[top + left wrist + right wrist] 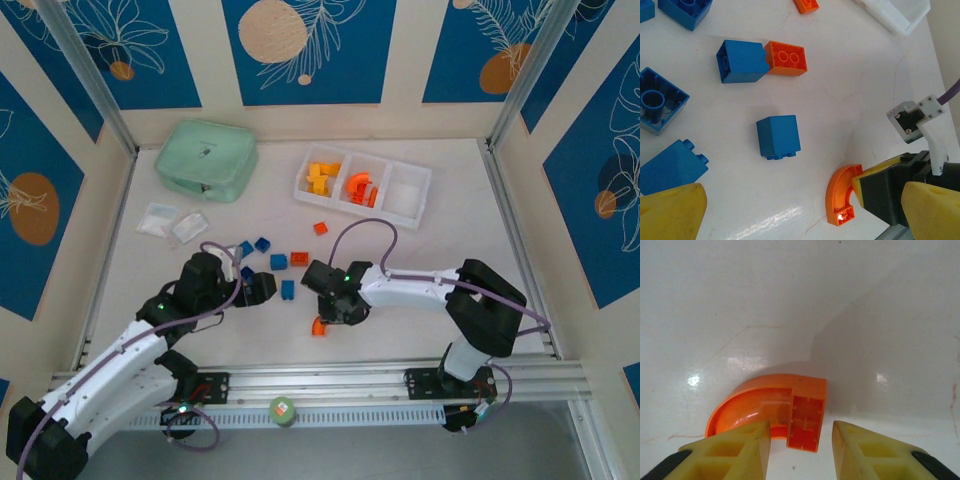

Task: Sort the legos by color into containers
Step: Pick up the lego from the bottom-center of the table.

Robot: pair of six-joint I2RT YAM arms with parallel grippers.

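A red-orange arch lego (771, 397) lies on the white table near the front. My right gripper (801, 440) reaches down over it, closing, with its yellow fingers on either side of the arch's square end. The left finger is against the curve and a gap shows at the right finger. The same arch (319, 326) sits just below the right gripper (335, 310). My left gripper (802, 215) is open and holds nothing. It hovers by several blue legos (778, 136), with a red-orange brick (785, 58) beyond them. The containers' tray (418, 176) holds yellow-orange pieces (320, 178) in its left compartment and orange arches (362, 188) in the middle one.
A mint green lidded box (207, 158) stands at the back left, with two clear bags (172, 223) in front of it. Loose blue bricks (262, 243) and small orange bricks (320, 228) lie mid-table. A metal rail (330, 380) runs along the near edge.
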